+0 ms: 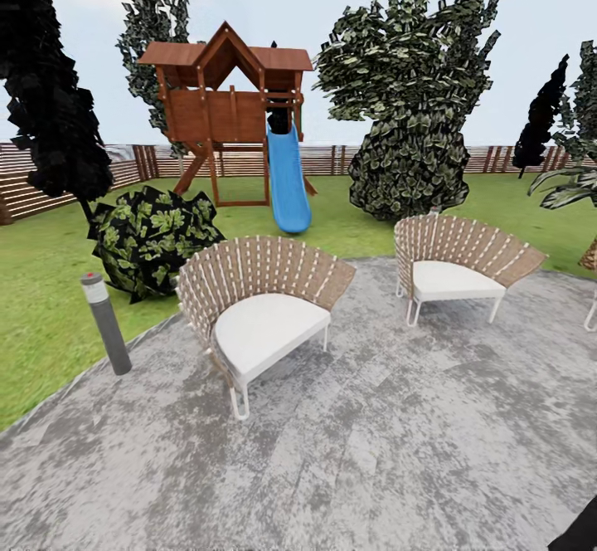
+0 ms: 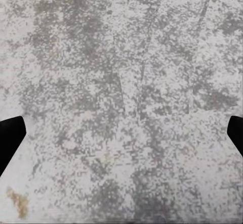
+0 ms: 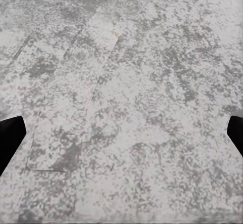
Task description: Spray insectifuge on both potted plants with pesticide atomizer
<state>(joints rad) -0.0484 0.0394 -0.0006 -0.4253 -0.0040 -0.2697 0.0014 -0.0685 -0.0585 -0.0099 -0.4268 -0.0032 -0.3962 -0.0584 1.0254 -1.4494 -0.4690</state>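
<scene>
So I was parked on the round grey stone patio [image 1: 398,451] in the garden [image 1: 50,285], mottled slabs with faint seams. Two wicker seats with white cushions sat on it: one [image 1: 261,314] right ahead, the other [image 1: 460,267] further back to the right. A grey bollard lamp [image 1: 105,323] with a red dot stood at the patio's left edge, beside a dark leafy bush [image 1: 152,238]. Past the lawn was a wooden playhouse [image 1: 225,95] with a blue slide [image 1: 288,177], a big bushy tree [image 1: 419,95], and a brown slat fence [image 1: 50,182] along the back. My left gripper [image 2: 121,138] and right gripper [image 3: 121,138] both hung over bare stone, fingertips spread to the frame edges, nothing between them. Couldn't spot the atomizer or the potted plants from where I stood.
</scene>
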